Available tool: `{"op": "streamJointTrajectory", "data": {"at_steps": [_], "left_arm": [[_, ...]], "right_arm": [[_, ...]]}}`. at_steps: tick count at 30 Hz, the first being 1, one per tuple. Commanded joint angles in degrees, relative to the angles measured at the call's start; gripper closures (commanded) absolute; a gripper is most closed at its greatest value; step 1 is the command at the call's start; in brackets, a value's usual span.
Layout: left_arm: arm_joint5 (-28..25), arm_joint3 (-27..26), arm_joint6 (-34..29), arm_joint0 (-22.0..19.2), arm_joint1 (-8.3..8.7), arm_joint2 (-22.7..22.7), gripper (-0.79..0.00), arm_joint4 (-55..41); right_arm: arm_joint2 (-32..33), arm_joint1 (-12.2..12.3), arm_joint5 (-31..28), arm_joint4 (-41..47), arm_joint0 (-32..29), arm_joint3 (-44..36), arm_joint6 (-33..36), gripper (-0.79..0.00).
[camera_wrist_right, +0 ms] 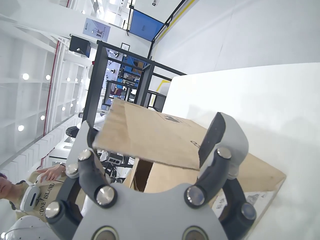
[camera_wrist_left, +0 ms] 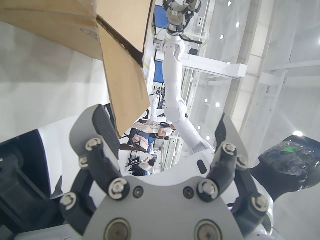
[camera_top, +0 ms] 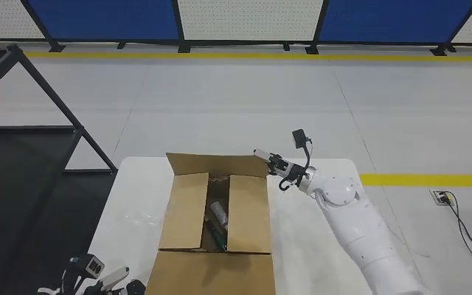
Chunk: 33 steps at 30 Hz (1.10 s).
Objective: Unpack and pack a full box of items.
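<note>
A cardboard box (camera_top: 214, 221) stands in the middle of the white table (camera_top: 133, 214), its two side flaps half folded inward. In the gap between them lie a pale bottle-like item (camera_top: 219, 214) and a dark item (camera_top: 218, 237). My right gripper (camera_top: 269, 158) is at the box's far right corner. It is open, with the edge of the far flap (camera_wrist_right: 150, 138) between its fingers. My left gripper (camera_top: 110, 280) is low at the table's near left corner. It too is open, and a corner of a box flap (camera_wrist_left: 125, 93) hangs just by one finger pad (camera_wrist_left: 105, 128).
A black metal frame (camera_top: 51, 110) stands to the left of the table. Bare tabletop lies on both sides of the box. On the floor beyond run a yellow line (camera_top: 413, 179) and blue and white partition panels (camera_top: 243, 18).
</note>
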Motion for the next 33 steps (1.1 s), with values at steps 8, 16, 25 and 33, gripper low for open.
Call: {"op": "streamJointTrajectory", "data": {"at_steps": [8, 16, 25, 33], "left_arm": [[0.6, -0.4, 0.4, 0.2, 0.26, 0.3, -0.785, -3.5], [2.1, -1.3, 4.1, -0.2, 0.19, 1.5, -0.785, -8.3], [5.0, -2.4, 8.9, -1.4, 0.15, 2.3, -0.785, -13.6], [7.4, -4.1, 14.7, -2.7, 0.04, 3.9, -0.785, -16.7]], "right_arm": [[0.2, 0.3, -0.5, 0.7, -0.9, -3.2, 2.4, -0.785], [0.9, 1.4, -0.1, -1.3, -3.2, -8.8, 5.5, -0.785], [3.0, 2.6, -0.3, -2.3, -7.8, -17.8, 3.8, -0.785], [3.2, 3.4, 0.1, -2.2, -9.7, -22.5, 7.8, -0.785]]}}
